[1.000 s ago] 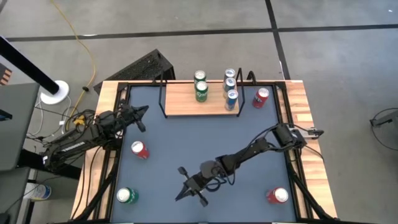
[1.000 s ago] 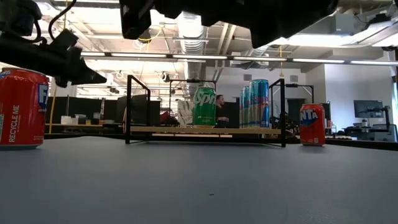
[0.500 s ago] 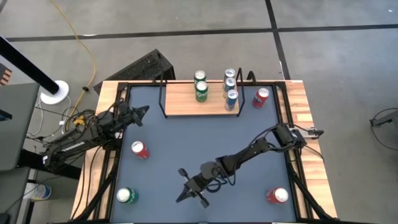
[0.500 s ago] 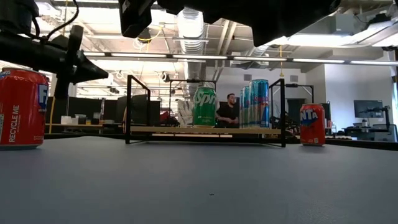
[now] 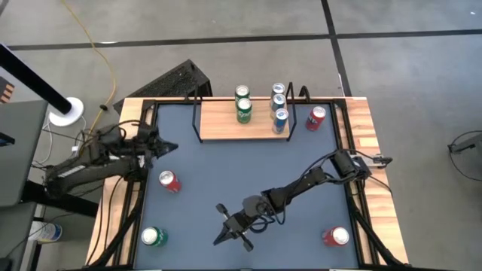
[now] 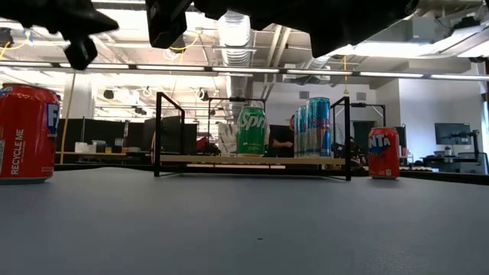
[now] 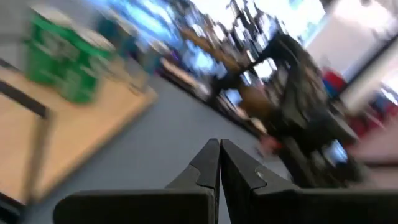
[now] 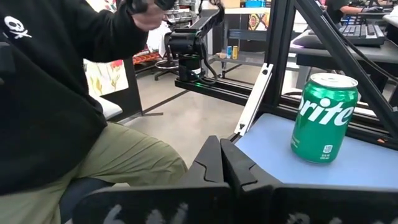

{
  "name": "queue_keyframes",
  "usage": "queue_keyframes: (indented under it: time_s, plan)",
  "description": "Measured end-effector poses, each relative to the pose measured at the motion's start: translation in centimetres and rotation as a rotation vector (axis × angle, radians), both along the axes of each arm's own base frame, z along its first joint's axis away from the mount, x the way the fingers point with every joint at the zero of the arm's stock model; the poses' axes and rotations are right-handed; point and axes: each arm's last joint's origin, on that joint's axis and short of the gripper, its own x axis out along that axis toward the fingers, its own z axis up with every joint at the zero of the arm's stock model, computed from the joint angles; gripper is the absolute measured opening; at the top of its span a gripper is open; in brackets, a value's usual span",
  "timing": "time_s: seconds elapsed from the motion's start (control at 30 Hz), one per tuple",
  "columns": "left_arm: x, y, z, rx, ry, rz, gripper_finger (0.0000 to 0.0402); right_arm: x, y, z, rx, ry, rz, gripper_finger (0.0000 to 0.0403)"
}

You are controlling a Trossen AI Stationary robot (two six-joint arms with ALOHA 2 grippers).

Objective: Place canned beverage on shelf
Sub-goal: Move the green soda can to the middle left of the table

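The shelf (image 5: 226,128), a light-wood board with black wire ends, stands at the table's far edge. Two green cans (image 5: 242,105) and three blue cans (image 5: 279,105) stand upright on it. Loose cans stand on the tabletop: a red one (image 5: 316,118) right of the shelf, a red one (image 5: 169,181) at the left, a green Sprite can (image 8: 324,118) at the near left corner and a red one (image 5: 336,236) at the near right. My left gripper (image 5: 173,146) hovers shut over the table's left side. My right gripper (image 5: 220,236) is shut near the front edge, holding nothing.
A seated person (image 8: 56,93) in a dark top is just beyond the table's near edge, in front of my right gripper. Another person (image 6: 286,137) shows far behind the shelf. Bare blue-grey tabletop (image 5: 241,169) lies between shelf and right arm.
My left gripper has risen well above the table and moved toward the table's near edge, rolling about its own line as it went; it has stayed shut. Nothing on the table has moved.
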Motion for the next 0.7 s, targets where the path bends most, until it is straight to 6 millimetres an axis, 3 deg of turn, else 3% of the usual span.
queue_keyframes:
  time_s: [0.3, 0.5, 0.7]
  plan:
    - [2.7, -2.9, 2.2, -0.016, 0.147, -0.381, 0.0000, 0.4, -1.0, -0.1, 0.012, 0.018, -0.026, 0.0000]
    - [4.3, -6.9, 3.5, 0.070, 0.227, -0.679, 0.0000, 0.8, -2.2, -0.2, 0.010, 0.037, -0.053, 0.0000]
    - [4.7, -11.2, 4.7, 0.199, 0.355, -0.808, 0.0000, 1.1, -3.0, -0.2, 0.011, 0.036, -0.071, 0.0000]
